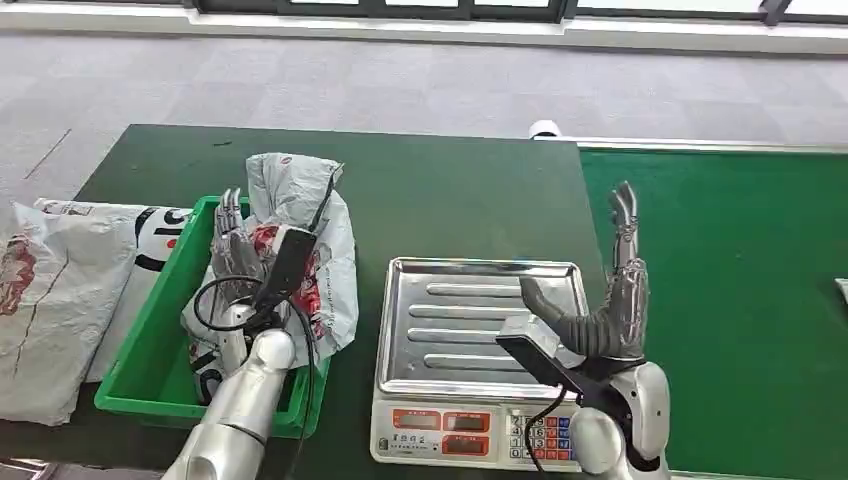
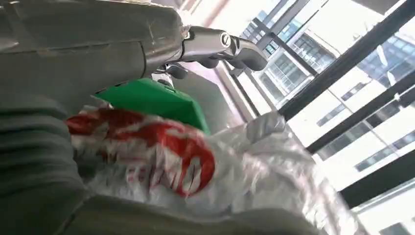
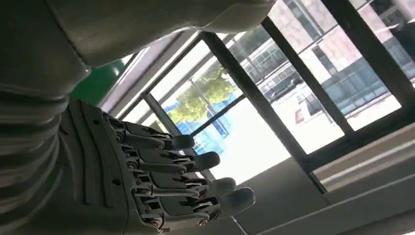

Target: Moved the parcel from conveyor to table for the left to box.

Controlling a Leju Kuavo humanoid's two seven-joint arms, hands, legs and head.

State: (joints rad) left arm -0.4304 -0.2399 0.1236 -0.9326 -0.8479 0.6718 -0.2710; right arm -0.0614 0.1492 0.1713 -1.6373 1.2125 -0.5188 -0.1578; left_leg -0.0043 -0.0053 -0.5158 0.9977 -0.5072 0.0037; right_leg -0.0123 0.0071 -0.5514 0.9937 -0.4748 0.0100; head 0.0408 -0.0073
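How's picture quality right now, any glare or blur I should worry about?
Head view: evenly lit and sharp, with soft reflections on the scale tray. Left wrist view: windows blown out, parcel close and blurred. Right wrist view: bright backlit windows, right hand dim but sharp.

Parcel [image 1: 300, 235]: crumpled grey-white poly mailer with red print, sat in the green box [image 1: 150, 355], leaning against its right wall, upper end sticking up over the far rim. Left robot hand [image 1: 235, 255] was pressed against the parcel's left face; grip itself couldn't be made out. In the left wrist view the parcel [image 2: 195, 166] lay right against the hand, wrinkled film, red print blurred. Box stood on the dark green counter [image 1: 450, 200], left of the conveyor [image 1: 730, 300].
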